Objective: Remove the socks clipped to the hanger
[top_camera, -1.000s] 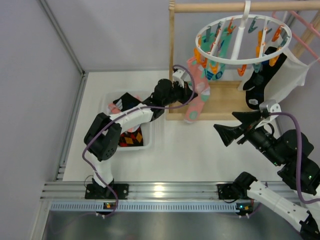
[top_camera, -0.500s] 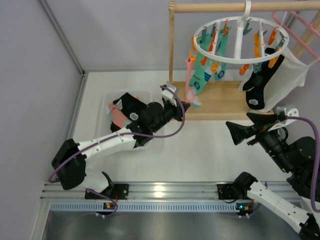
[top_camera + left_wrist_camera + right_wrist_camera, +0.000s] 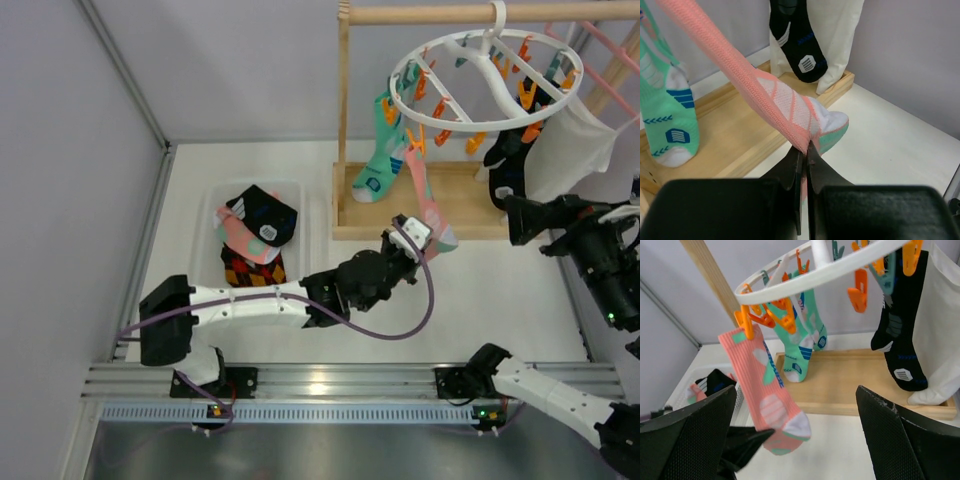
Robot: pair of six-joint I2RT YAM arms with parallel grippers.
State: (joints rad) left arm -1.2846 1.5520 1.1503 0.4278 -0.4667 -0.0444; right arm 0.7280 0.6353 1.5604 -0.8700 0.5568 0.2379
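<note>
Left jaws swung right since last look, now pinched shut on pink sock toe. Sock taut up-ahead of them, ring hanger above dragged atilt, orange peg still holding cuff. I judge release near. Right jaws wide open, empty.

We see a white table enclosed by pale grey walls, with a slim metal post slanting along the left corner. A wooden stand rests at the table's far side. A slotted aluminium rail lines the near edge, catching a bright reflection of light.
</note>
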